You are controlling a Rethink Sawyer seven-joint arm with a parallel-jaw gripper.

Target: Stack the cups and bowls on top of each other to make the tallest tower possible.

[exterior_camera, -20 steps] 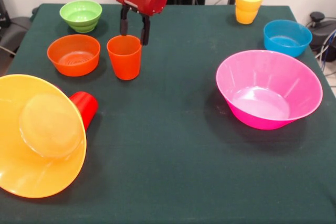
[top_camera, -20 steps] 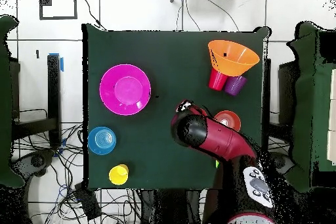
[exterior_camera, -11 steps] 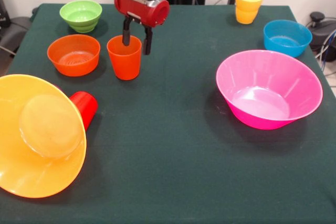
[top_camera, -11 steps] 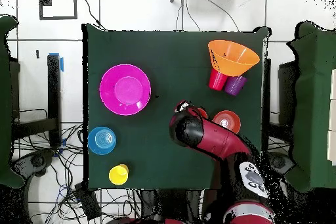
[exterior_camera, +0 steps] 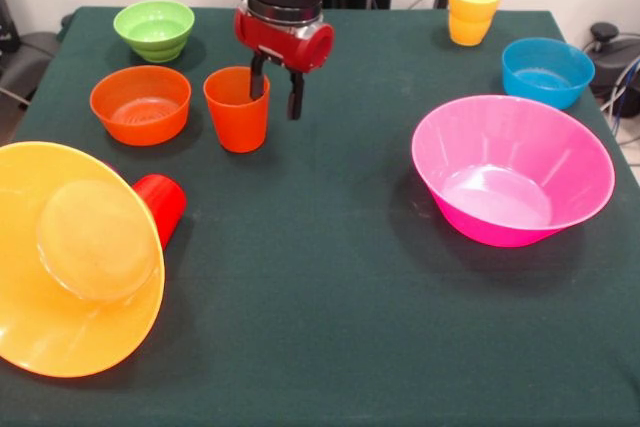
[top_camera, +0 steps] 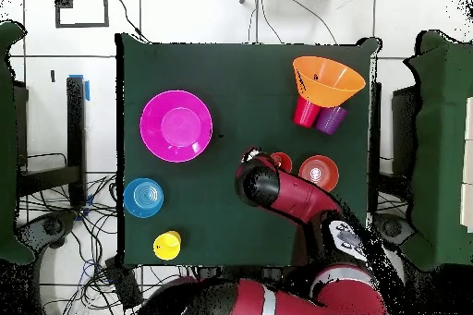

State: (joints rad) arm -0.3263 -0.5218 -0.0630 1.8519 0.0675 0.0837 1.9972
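Two black fingers of the gripper [exterior_camera: 277, 92] are hanging parted in the front view, straddling the orange cup's [exterior_camera: 237, 109] 3 o'clock rim and gripping nothing. An orange bowl [exterior_camera: 140, 104] is sitting just beside that cup at 9 o'clock, the pink bowl [exterior_camera: 513, 170] well apart at 4 o'clock. Overhead, the arm is covering the gripper, with the orange cup [top_camera: 282, 162] showing at its 1 o'clock.

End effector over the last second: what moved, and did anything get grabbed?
The end effector dropped lower and shifted right in the front view, its open fingers straddling the orange cup's right rim. Nothing grabbed yet. Cups and bowls stayed put.
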